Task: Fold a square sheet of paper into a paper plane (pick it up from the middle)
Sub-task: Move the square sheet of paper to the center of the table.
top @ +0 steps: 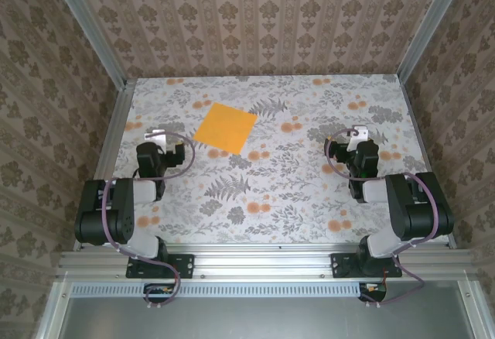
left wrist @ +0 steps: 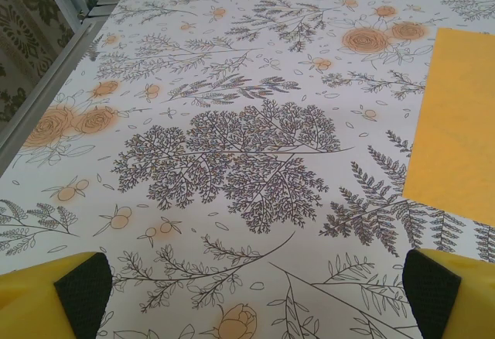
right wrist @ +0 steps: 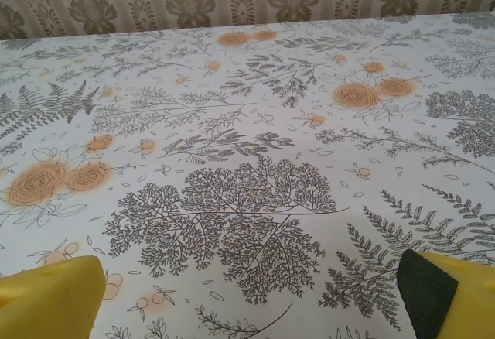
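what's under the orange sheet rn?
The square sheet of paper lies flat on the floral table cover. The print beneath it is hidden; no bump hints at anything else under it.

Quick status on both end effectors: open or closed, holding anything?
Left end effector: open, holding nothing.
Right end effector: open, holding nothing.

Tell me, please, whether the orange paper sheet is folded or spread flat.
Spread flat: the square sheet of paper lies as a full four-cornered square on the table, with no crease or flap visible.
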